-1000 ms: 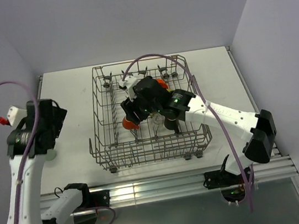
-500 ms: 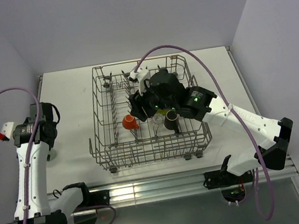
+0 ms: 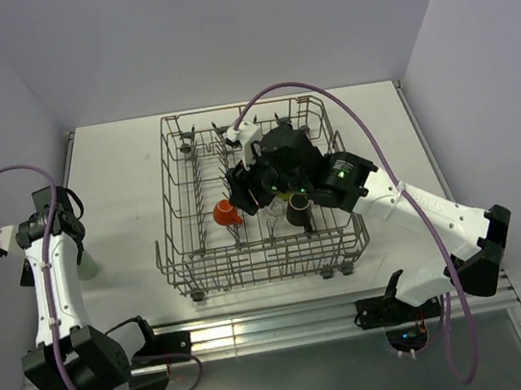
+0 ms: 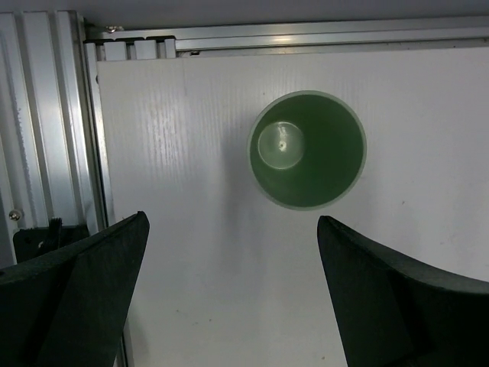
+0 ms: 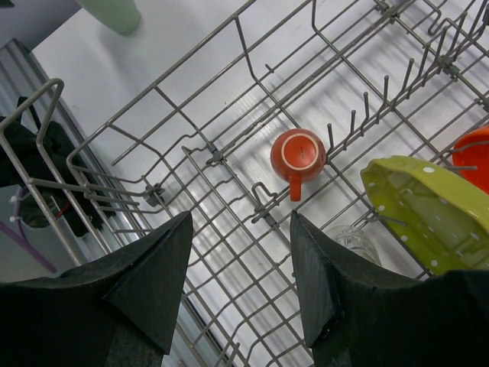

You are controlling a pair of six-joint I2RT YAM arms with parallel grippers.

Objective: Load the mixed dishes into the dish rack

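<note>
The dish rack stands mid-table. Inside it are a small orange handled cup turned upside down, a clear glass, a dark brown mug, a yellow-green scalloped plate on edge and an orange bowl. My right gripper hovers over the rack, open and empty. A pale green cup stands upright on the table left of the rack. My left gripper is wide open above the table, just short of that cup, touching nothing.
Aluminium rails run along the table's left and near edges close to the pale green cup. The rack's upright tines and wire walls lie below the right gripper. Walls close in the white table on three sides.
The left arm has dropped and swung left, bringing its open gripper down beside the pale green cup. The right wrist has shifted slightly right over the rack, still empty.
</note>
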